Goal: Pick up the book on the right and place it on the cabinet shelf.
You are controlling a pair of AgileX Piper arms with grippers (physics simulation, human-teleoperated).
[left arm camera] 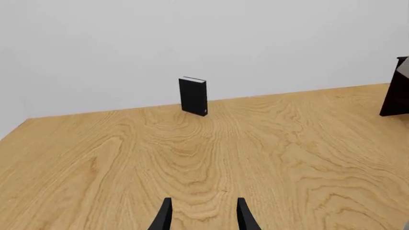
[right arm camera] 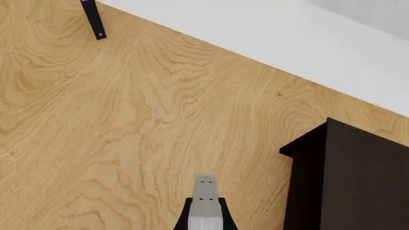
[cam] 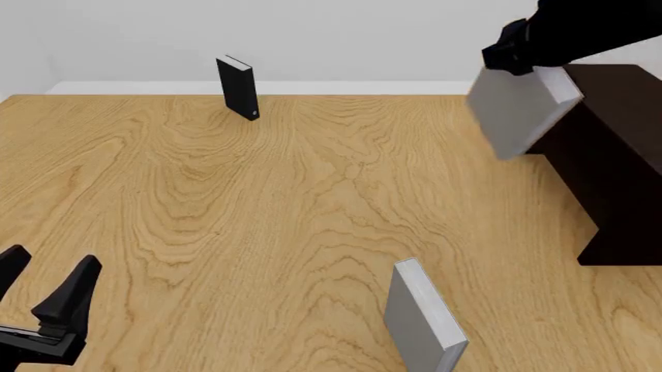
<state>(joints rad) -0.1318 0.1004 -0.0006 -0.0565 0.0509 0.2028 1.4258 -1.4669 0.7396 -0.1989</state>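
Observation:
My right gripper [cam: 520, 63] is shut on the light-grey book [cam: 517, 108] and holds it tilted in the air, just in front of the upper left edge of the dark brown cabinet [cam: 615, 147]. In the right wrist view the book's pale edge [right arm camera: 204, 203] shows between the fingers, with the cabinet [right arm camera: 357, 177] beside it. The shelf recess itself does not show clearly. My left gripper [cam: 42, 283] is open and empty low over the table's near left; its fingers [left arm camera: 167, 215] point toward the far wall.
A second grey book [cam: 424, 322] stands upright near the front centre. A black book [cam: 237, 87] stands at the back left; it also shows in the left wrist view [left arm camera: 193, 96] and the right wrist view [right arm camera: 94, 18]. The cabinet's corner [left arm camera: 397, 88] shows there too.

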